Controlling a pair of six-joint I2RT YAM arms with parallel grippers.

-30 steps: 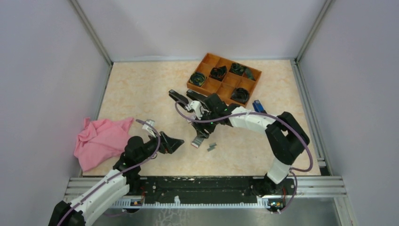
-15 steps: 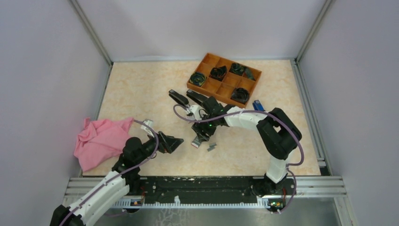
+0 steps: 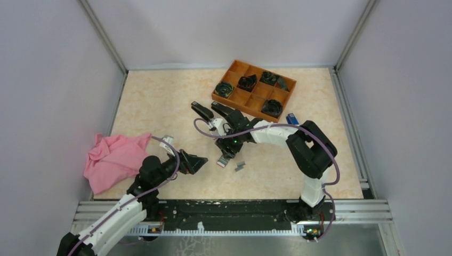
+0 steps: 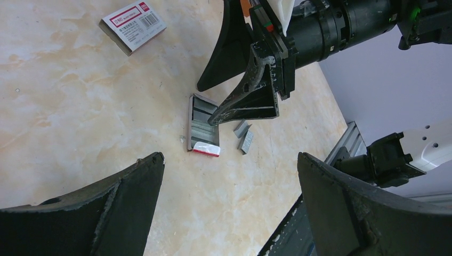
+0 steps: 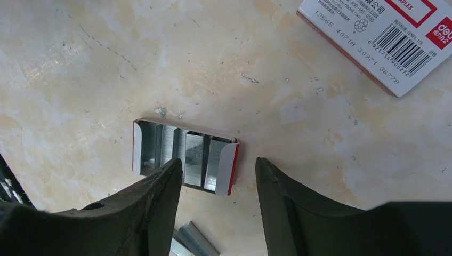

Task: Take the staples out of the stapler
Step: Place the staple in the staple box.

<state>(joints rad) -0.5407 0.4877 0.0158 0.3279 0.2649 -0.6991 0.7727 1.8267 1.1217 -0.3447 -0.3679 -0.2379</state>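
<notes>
Staples (image 4: 244, 136) lie just beside the tray (image 4: 205, 150); right tool (image 5: 217, 165) and left tool (image 4: 229, 160) agape, empty.

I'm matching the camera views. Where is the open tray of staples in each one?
Top external: tray mid-table, under the right gripper.
Left wrist: tray at centre, below the right gripper.
Right wrist: tray left of centre, partly behind one finger.
Shared landmark: loose staples beside the tray.

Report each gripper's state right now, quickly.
Left gripper: open, holding nothing.
Right gripper: open, holding nothing, poised over the staples.
</notes>
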